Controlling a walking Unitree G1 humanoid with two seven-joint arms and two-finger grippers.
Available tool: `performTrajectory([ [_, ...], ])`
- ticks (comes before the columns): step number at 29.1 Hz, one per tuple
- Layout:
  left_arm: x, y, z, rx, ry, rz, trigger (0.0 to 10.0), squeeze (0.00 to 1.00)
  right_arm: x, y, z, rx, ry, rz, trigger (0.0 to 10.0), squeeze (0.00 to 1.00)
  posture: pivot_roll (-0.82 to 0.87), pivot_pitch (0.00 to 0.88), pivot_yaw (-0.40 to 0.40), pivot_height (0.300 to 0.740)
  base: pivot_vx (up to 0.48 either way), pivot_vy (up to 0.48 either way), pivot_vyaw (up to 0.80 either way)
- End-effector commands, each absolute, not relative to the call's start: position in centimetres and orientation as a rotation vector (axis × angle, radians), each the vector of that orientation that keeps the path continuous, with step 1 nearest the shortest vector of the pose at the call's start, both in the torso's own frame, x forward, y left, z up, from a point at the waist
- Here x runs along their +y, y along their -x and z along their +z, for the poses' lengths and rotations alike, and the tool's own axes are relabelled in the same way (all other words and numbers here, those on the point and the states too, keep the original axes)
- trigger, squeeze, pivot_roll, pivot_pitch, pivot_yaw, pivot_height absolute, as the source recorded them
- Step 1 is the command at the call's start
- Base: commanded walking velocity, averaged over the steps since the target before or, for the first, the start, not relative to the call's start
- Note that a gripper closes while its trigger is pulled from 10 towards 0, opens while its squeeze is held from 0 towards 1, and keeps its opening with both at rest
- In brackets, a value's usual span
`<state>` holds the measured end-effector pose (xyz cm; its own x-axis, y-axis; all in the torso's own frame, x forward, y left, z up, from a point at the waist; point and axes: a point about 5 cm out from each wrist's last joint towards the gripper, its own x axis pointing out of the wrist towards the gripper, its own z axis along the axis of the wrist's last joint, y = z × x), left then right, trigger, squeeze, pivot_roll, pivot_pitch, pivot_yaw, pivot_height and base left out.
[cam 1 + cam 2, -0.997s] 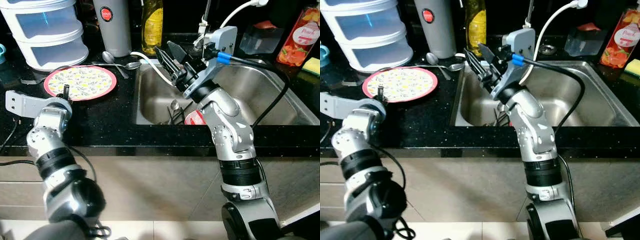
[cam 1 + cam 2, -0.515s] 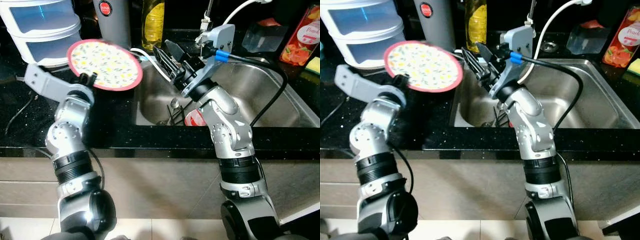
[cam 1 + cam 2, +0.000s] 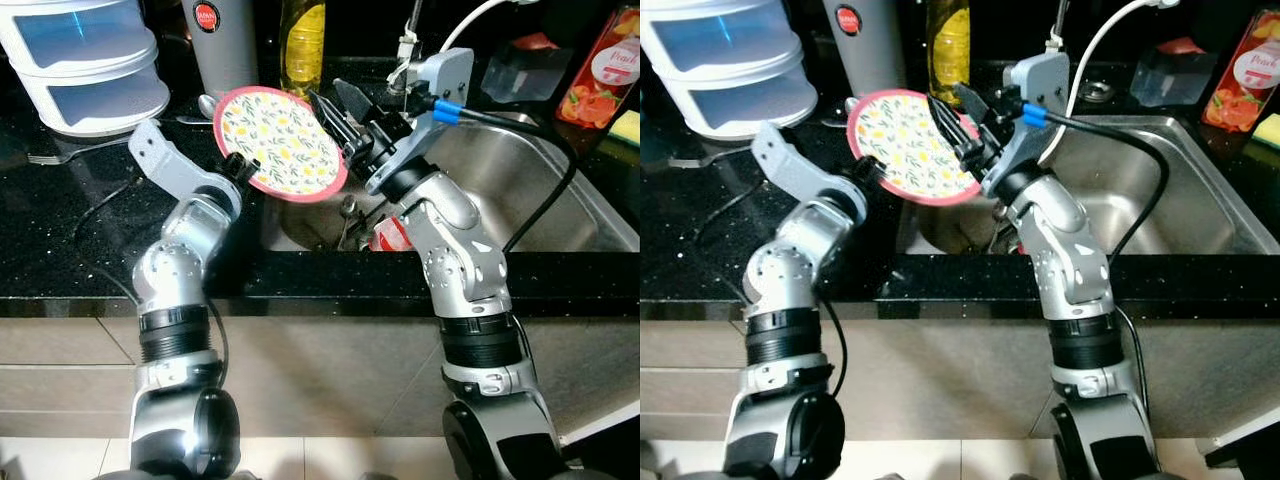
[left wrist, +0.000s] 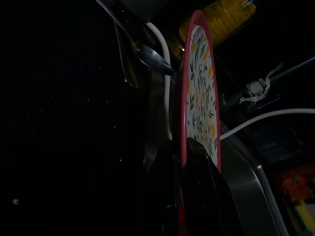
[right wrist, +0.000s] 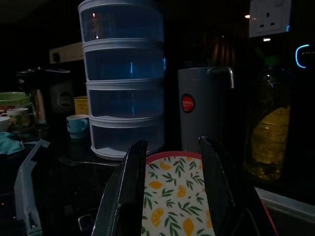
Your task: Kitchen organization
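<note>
A round plate [image 3: 285, 140] with a red rim and lemon print is up off the black counter, tilted on edge over the left rim of the sink [image 3: 540, 190]. My left gripper [image 3: 238, 165] is shut on its lower left rim; the left wrist view has the plate [image 4: 199, 98] edge-on between the black fingers [image 4: 202, 196]. My right gripper [image 3: 330, 97] is open just beside the plate's right edge, above the sink. In the right wrist view the plate [image 5: 177, 201] lies beyond the spread fingers [image 5: 128, 187].
Behind the plate stand a grey canister [image 3: 222, 40], a yellow bottle [image 3: 300, 40] and a stacked white drawer tower [image 3: 85, 60]. Spoons [image 4: 147, 51] and a fork [image 3: 60, 155] lie on the counter. A red item [image 3: 390, 235] and utensils sit in the sink.
My left arm has lifted the plate off the counter and carried it right, up to the right gripper at the sink's edge. The right gripper has hardly moved.
</note>
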<state>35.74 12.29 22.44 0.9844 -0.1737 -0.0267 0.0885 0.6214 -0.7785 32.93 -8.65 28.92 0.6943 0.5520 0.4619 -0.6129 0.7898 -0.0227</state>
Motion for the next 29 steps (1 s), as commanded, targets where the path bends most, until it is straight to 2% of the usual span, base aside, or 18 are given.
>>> performTrajectory([
  [1,12.0,-35.7,22.4,0.095,0.902,-0.163,10.0,0.00,-8.7,-32.8,29.0,-0.483,-0.127,0.649,10.0,0.00,-0.07,0.000,0.039,0.740,0.000,0.000,0.00],
  [9,13.6,-36.2,22.9,0.070,0.682,-0.175,10.0,0.00,-8.5,-32.9,29.0,-0.479,-0.083,0.637,10.0,0.00,-0.06,0.000,0.036,0.740,0.000,0.000,0.00],
  [10,13.6,-36.6,23.0,0.090,0.606,-0.191,10.0,0.00,-8.6,-33.4,28.7,-0.459,-0.036,0.602,10.0,0.00,-0.06,0.000,0.036,0.740,0.000,0.000,0.00],
  [11,13.6,-36.6,23.0,0.090,0.606,-0.191,10.0,0.00,-8.6,-33.4,28.7,-0.459,-0.036,0.602,10.0,0.00,-0.06,0.000,0.036,0.740,0.000,0.000,0.00],
  [12,13.5,-37.3,23.1,0.115,0.508,-0.206,10.0,0.00,-9.2,-34.4,28.1,-0.407,0.008,0.524,10.0,0.00,-0.06,0.000,0.039,0.740,0.000,0.000,0.00],
  [14,13.4,-38.0,23.4,0.137,0.462,-0.230,10.0,0.00,-9.7,-35.2,27.7,-0.369,0.038,0.465,10.0,0.00,-0.07,0.000,0.046,0.740,0.000,0.000,0.00],
  [16,12.9,-39.1,23.9,0.185,0.402,-0.293,10.0,0.00,-10.6,-36.5,27.6,-0.316,0.093,0.396,10.0,0.00,-0.07,0.000,0.058,0.740,0.000,0.000,0.00],
  [21,12.0,-40.3,24.4,0.209,0.342,-0.344,10.0,0.00,-11.3,-37.8,27.8,-0.260,0.127,0.365,10.0,0.00,-0.09,0.000,0.073,0.740,0.000,0.000,0.00],
  [25,10.9,-41.2,24.6,0.226,0.251,-0.376,10.0,0.00,-12.3,-39.2,27.6,-0.166,0.089,0.332,10.0,0.00,-0.10,0.000,0.081,0.740,0.000,0.000,0.00],
  [27,9.3,-41.4,24.2,0.247,0.175,-0.420,10.0,0.00,-13.0,-39.8,26.8,-0.094,0.031,0.329,10.0,0.00,-0.10,0.009,0.093,0.740,0.000,0.000,0.00],
  [29,9.3,-41.4,24.2,0.247,0.175,-0.420,10.0,0.00,-13.0,-39.8,26.8,-0.094,0.031,0.329,10.0,0.00,-0.10,0.009,0.093,0.740,0.000,0.000,0.00],
])
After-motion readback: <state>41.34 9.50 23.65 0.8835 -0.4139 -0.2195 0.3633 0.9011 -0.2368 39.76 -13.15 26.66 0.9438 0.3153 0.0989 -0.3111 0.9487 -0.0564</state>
